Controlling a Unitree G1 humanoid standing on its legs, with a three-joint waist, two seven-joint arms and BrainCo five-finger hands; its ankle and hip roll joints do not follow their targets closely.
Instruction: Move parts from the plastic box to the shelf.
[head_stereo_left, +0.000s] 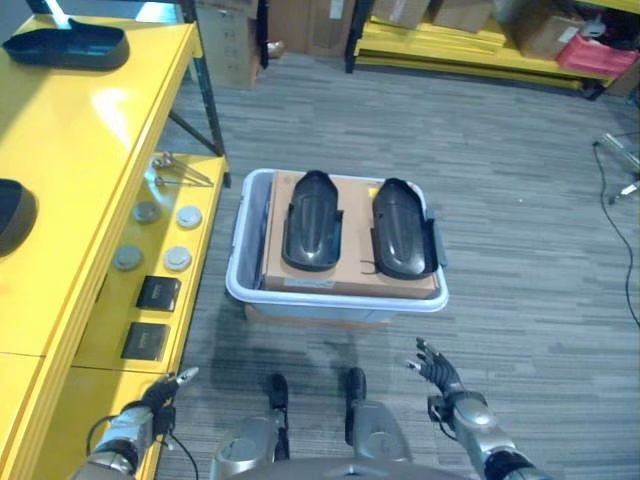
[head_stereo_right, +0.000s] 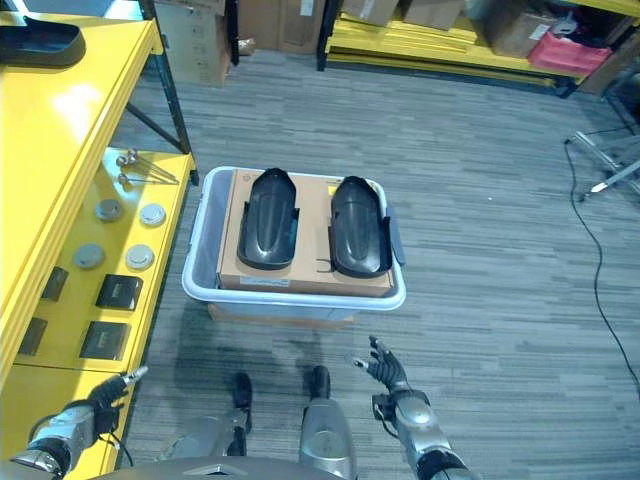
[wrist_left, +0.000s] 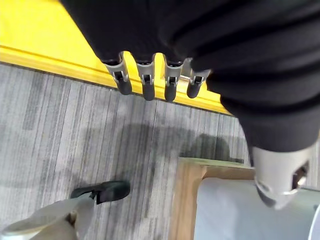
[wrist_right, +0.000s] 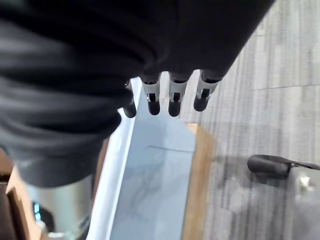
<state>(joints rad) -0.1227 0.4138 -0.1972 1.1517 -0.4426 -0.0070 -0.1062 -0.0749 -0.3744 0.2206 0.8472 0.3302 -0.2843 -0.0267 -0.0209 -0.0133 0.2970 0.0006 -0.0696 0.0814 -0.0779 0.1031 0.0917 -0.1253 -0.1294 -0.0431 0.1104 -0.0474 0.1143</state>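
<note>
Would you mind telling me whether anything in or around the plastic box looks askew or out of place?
Nothing stands out. The two black parts lie side by side on the cardboard sheet in the plastic box, which sits squarely on a brown cardboard box beside the yellow shelf. Both hands are open and hold nothing.

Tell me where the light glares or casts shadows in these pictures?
Left eye view: a bright sheen lies on the glossy yellow shelf top, and a soft shadow darkens the grey carpet in front of the pale plastic box. Left wrist view: shadow patches fall on the carpet beyond the open left hand.
</note>
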